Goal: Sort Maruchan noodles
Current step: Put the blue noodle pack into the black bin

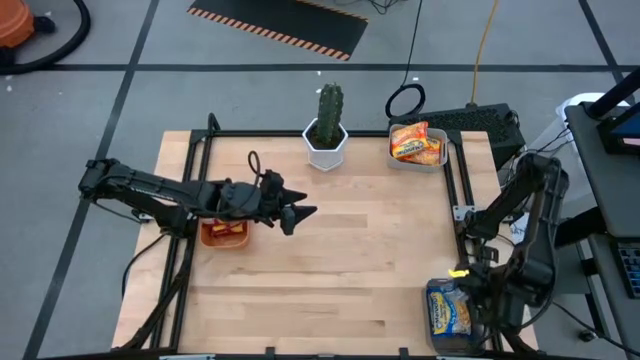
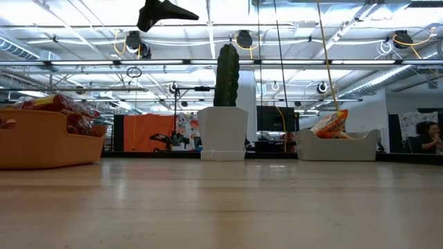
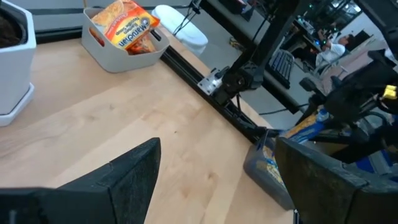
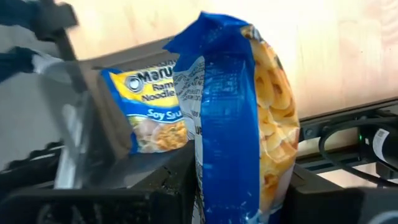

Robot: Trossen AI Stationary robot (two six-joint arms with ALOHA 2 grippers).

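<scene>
Maruchan noodles in a blue packet [image 4: 239, 118] stand on edge between the right gripper's [image 4: 242, 186] dark fingers, which are closed partway onto the glossy wrapper. That gripper [image 1: 470, 290] sits at the table's near right corner, over a dark grey bin [image 1: 450, 315]. Just behind the held packet, a blue-and-yellow packet [image 4: 152, 112] lies in the bin.

The left gripper [image 1: 298, 214] hangs above the table's left-middle with its jaws spread wide and nothing between them. Beside that arm sits an orange bin [image 2: 41, 138] with rounded walls, holding red-orange packets [image 2: 66, 107]. At the far right a grey bin [image 3: 118, 53] holds orange-yellow packets [image 3: 124, 25], tilted and poking above its rim. Between the two far bins a green cactus [image 2: 226, 75] stands upright in a white faceted pot [image 2: 223, 133]. The pale wooden tabletop [image 1: 330, 260] between the arms is bare.
</scene>
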